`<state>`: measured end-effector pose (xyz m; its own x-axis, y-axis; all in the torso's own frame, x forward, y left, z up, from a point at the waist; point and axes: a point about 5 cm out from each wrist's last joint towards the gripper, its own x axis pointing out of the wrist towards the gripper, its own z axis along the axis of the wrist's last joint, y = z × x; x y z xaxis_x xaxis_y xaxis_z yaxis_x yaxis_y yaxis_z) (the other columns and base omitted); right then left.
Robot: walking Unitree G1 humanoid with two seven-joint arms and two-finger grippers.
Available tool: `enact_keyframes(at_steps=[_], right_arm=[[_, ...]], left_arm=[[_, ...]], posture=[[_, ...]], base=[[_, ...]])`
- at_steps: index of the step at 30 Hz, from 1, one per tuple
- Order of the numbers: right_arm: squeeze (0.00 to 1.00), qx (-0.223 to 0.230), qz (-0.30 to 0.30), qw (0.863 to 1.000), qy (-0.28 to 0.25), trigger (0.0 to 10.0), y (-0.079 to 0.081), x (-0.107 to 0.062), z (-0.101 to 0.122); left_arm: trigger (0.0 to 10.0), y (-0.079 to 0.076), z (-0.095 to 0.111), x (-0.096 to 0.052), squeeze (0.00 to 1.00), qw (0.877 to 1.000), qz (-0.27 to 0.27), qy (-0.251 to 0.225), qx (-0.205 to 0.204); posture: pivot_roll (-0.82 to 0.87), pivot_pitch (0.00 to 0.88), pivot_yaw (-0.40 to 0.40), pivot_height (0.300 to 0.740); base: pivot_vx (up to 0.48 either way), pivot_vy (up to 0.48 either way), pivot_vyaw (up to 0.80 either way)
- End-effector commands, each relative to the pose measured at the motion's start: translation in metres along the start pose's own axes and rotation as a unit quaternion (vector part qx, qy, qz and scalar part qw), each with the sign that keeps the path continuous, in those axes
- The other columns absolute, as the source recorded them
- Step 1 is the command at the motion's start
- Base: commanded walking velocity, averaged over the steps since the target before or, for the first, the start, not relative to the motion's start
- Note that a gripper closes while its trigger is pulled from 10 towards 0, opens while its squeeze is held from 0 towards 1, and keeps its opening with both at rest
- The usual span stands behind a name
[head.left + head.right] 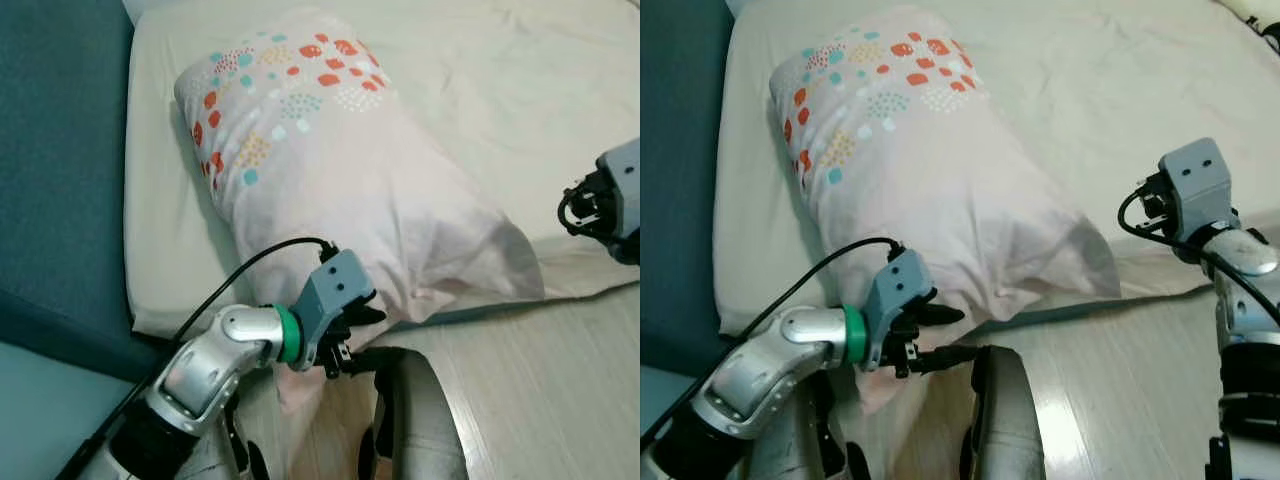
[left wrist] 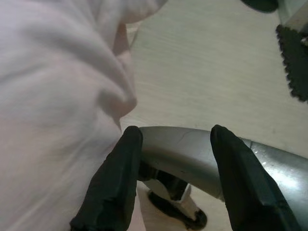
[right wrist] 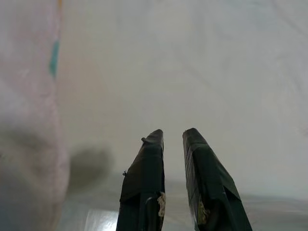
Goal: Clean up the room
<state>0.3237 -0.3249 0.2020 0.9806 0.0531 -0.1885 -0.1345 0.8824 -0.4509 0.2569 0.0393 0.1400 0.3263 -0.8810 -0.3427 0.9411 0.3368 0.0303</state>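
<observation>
Left eye view: pale pink pillow (image 1: 340, 170), dotted end; left gripper (image 2: 175, 137) spread, empty.

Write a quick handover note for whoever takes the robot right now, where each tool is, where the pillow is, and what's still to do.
Left tool: open, at the near end of the pillow, holding nothing; the loose pillowcase end hangs just beside its fingers.
Right tool: fingers nearly together, empty, held over the sheet to the right of the pillow.
Pillow: lying on the mattress, its near end overhanging the edge toward the wooden floor.
Done: pillow is up on the bed.
Left: probably pushing it fully onto the mattress and straightening it.
</observation>
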Motion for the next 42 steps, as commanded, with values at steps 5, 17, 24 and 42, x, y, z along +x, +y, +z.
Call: enact_keyframes(at_steps=[5,17,24,42], right_arm=[[0.00,0.020,0.058,0.998,0.032,10.0,0.027,0.006,-0.028],[0.00,0.167,0.273,0.943,-0.085,10.0,0.168,0.071,0.031],[0.00,0.193,0.398,0.886,-0.139,10.0,0.237,0.078,0.105],[0.00,0.242,0.440,0.807,-0.310,10.0,0.245,0.066,0.217]], left_arm=[[10.0,0.016,-0.019,0.012,0.00,0.993,0.107,0.046,0.016],[10.0,0.078,-0.020,-0.045,0.00,0.891,0.449,0.028,-0.056],[10.0,0.096,-0.014,-0.086,0.00,0.829,0.559,0.027,-0.020],[10.0,0.125,0.093,-0.103,0.00,0.778,0.592,-0.182,0.103]], posture=[[-0.04,0.152,0.065,0.518],[0.04,0.159,0.052,0.518],[0.09,0.150,0.037,0.518],[0.07,0.131,0.040,0.518]], base=[[0.000,0.000,0.00],[0.000,0.000,0.00],[0.000,0.000,0.00],[0.000,0.000,0.00]])
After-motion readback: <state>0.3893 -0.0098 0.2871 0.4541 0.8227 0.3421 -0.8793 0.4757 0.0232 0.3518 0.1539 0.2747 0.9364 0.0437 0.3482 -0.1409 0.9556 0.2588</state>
